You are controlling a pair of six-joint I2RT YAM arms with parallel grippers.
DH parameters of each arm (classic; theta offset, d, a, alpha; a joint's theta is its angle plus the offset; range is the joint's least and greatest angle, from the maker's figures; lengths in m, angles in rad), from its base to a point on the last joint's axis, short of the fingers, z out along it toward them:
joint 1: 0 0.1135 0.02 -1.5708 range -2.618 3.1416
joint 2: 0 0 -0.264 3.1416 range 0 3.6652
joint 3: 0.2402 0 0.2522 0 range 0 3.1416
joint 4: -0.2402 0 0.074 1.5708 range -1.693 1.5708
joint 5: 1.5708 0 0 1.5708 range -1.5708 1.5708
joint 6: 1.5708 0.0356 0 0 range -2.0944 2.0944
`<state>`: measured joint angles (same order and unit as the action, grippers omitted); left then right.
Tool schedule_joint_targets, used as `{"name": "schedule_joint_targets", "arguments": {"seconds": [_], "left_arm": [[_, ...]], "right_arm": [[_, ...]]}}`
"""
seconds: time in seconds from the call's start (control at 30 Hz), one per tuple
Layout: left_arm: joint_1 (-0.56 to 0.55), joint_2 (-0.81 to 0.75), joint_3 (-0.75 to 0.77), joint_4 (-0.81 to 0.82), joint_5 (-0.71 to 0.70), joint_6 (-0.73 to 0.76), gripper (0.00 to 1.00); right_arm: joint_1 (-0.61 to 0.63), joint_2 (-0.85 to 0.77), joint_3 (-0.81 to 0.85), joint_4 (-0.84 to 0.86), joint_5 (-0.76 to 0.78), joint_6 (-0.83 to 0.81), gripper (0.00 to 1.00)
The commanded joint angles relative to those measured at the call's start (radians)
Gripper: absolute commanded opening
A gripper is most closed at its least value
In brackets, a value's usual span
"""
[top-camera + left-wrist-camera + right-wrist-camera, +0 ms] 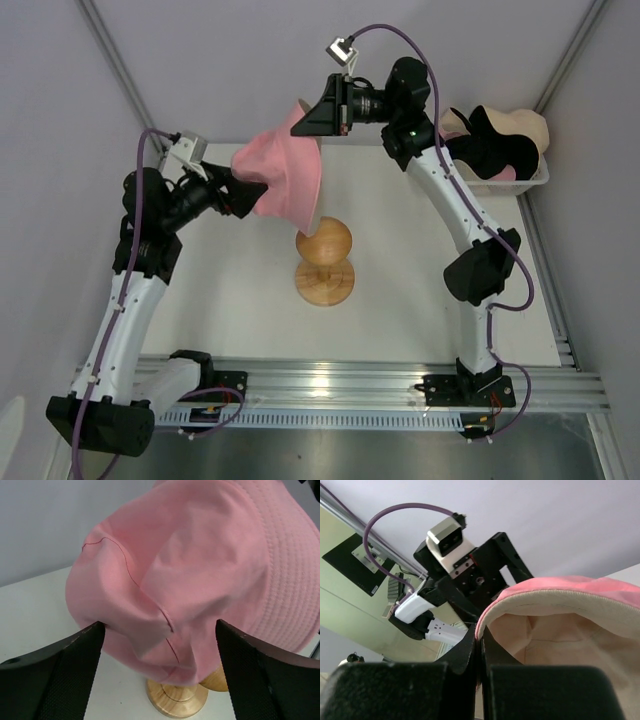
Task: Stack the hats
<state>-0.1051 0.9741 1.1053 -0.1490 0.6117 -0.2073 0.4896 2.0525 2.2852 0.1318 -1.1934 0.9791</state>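
The pink hat (290, 170) hangs in the air over the back half of the table (230, 300), above and just behind the wooden stand (324, 262), whose round knob shows beneath its lower edge. Its brim points to the right, its crown left toward the left arm. The right wrist view looks into the hat's pale cream lining.

At the far right corner sits the white basket (535, 180). It holds a black hat (495, 145) slumped over a cream hat (530, 125). A paler fold shows at the basket's left end, but I cannot tell whether it is a separate hat.

The right gripper (303, 118) reaches in from the right with its forearm level, and its jaws are pressed together on the stitched brim edge. The left gripper (243, 192) faces the crown from the left with its jaws spread wide. In its own view the crown bulges between the two fingertips (95, 635). Whether either tip touches the fabric cannot be made out.

The hat covers part of the stand, and the basket's floor is hidden under the hats.
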Motion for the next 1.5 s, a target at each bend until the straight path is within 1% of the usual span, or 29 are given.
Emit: {"name": "schedule_joint_targets", "arguments": {"seconds": [0.0, 0.03, 0.13, 0.17, 0.23, 0.27, 0.37, 0.4, 0.43, 0.47, 0.5, 0.53, 0.57, 0.6, 0.67, 0.7, 0.73, 0.8, 0.83, 0.87, 0.93, 0.97, 1.03, 1.07, 1.17, 1.23, 1.27, 1.3, 1.47], "left_arm": [[0.005, 0.024, -0.019, 0.080, -0.013, 0.020, 0.88], [0.005, 0.040, -0.019, 0.092, -0.016, 0.017, 0.85], [0.004, 0.066, 0.001, 0.098, -0.027, 0.011, 0.60], [0.005, 0.069, 0.002, 0.104, -0.030, -0.007, 0.38], [0.005, 0.066, 0.002, 0.130, -0.035, -0.035, 0.15], [0.005, 0.058, 0.002, 0.137, -0.041, -0.043, 0.01], [0.005, 0.006, 0.024, 0.120, -0.092, -0.031, 0.01], [0.005, -0.009, 0.051, 0.076, -0.105, -0.015, 0.01], [0.005, -0.024, 0.068, 0.048, -0.140, 0.021, 0.01], [0.004, -0.053, 0.105, 0.016, -0.164, 0.043, 0.01], [0.004, -0.066, 0.151, -0.047, -0.185, 0.067, 0.01], [0.004, -0.074, 0.175, -0.078, -0.207, 0.116, 0.01], [0.002, -0.080, 0.244, -0.111, -0.230, 0.141, 0.01], [0.001, -0.084, 0.266, -0.177, -0.228, 0.167, 0.01], [-0.013, -0.080, 0.335, -0.253, -0.195, 0.242, 0.01], [-0.027, -0.071, 0.375, -0.329, -0.190, 0.264, 0.01], [-0.044, -0.068, 0.376, -0.362, -0.193, 0.301, 0.01], [-0.117, -0.069, 0.398, -0.432, -0.227, 0.331, 0.01], [-0.149, -0.072, 0.381, -0.445, -0.249, 0.362, 0.01], [-0.224, -0.078, 0.366, -0.455, -0.310, 0.373, 0.01], [-0.301, -0.090, 0.297, -0.449, -0.377, 0.387, 0.01], [-0.370, -0.087, 0.283, -0.445, -0.407, 0.385, 0.01], [-0.430, -0.077, 0.243, -0.443, -0.476, 0.369, 0.01], [-0.486, -0.072, 0.238, -0.445, -0.498, 0.365, 0.01], [-0.597, -0.051, 0.219, -0.443, -0.607, 0.361, 0.01], [-0.643, -0.032, 0.215, -0.443, -0.709, 0.367, 0.01], [-0.686, -0.006, 0.232, -0.451, -0.730, 0.368, 0.01], [-0.705, 0.009, 0.241, -0.454, -0.747, 0.371, 0.01], [-0.832, 0.136, 0.324, -0.501, -0.901, 0.410, 0.01]], "right_arm": [[0.027, -0.041, 0.002, 0.022, -0.012, -0.023, 0.00], [0.030, -0.040, 0.002, 0.025, -0.014, -0.023, 0.00], [0.041, -0.040, 0.000, 0.028, -0.015, -0.022, 0.00], [0.044, -0.041, 0.000, 0.028, -0.017, -0.025, 0.00], [0.044, -0.043, -0.001, 0.013, -0.012, -0.033, 0.00], [0.044, -0.048, -0.003, -0.004, -0.009, -0.057, 0.00], [0.041, -0.067, -0.001, -0.136, 0.034, -0.137, 0.00], [0.035, -0.074, -0.001, -0.244, 0.075, -0.199, 0.00], [0.032, -0.081, -0.003, -0.300, 0.103, -0.235, 0.00], [0.029, -0.090, -0.007, -0.348, 0.173, -0.270, 0.00], [0.029, -0.115, -0.033, -0.422, 0.210, -0.325, 0.00], [0.032, -0.130, -0.055, -0.446, 0.242, -0.342, 0.00], [0.033, -0.149, -0.084, -0.460, 0.277, -0.352, 0.00], [0.035, -0.188, -0.143, -0.474, 0.344, -0.355, 0.00], [0.049, -0.236, -0.219, -0.471, 0.405, -0.347, 0.00], [0.053, -0.296, -0.310, -0.456, 0.469, -0.339, 0.00], [0.067, -0.330, -0.363, -0.442, 0.495, -0.333, 0.00], [0.081, -0.402, -0.470, -0.404, 0.580, -0.332, 0.00], [0.089, -0.475, -0.580, -0.391, 0.601, -0.330, 0.00], [0.090, -0.511, -0.631, -0.385, 0.633, -0.327, 0.00], [0.086, -0.611, -0.773, -0.368, 0.661, -0.327, 0.00], [0.084, -0.639, -0.812, -0.373, 0.692, -0.326, 0.00], [0.081, -0.693, -0.886, -0.386, 0.722, -0.329, 0.00], [0.076, -0.742, -0.959, -0.391, 0.754, -0.330, 0.00], [0.061, -0.819, -1.102, -0.403, 0.791, -0.336, 0.00], [0.032, -0.850, -1.165, -0.408, 0.785, -0.329, 0.00], [0.020, -0.864, -1.193, -0.403, 0.772, -0.321, 0.00], [-0.008, -0.891, -1.245, -0.390, 0.766, -0.309, 0.00], [-0.077, -0.966, -1.366, -0.302, 0.776, -0.281, 0.00]]}}
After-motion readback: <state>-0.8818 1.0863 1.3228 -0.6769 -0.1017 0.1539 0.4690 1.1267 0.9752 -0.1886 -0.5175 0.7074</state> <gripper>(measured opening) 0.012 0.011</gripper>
